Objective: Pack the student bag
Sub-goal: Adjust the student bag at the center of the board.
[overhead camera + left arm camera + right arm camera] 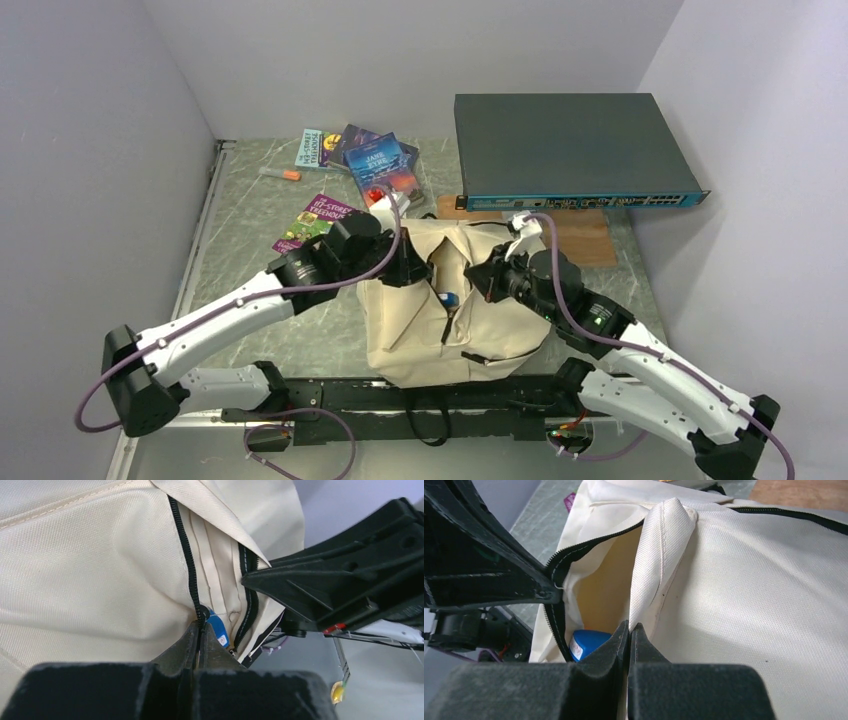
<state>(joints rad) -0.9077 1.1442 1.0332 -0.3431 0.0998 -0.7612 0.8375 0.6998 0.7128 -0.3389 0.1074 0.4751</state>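
bag [495, 335]: near edge of table [250, 215], unzipped
left gripper [200, 631]: clamped on bag's zipper edge
right gripper [630, 630]: clamped on a fabric fold

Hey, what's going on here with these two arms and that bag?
Two robot arms are working on a cream backpack. The left pincer is shut on one zipper edge and the right pincer on the opposite flap, holding its opening apart. A blue item sits inside; paperback books lie on the table beyond.
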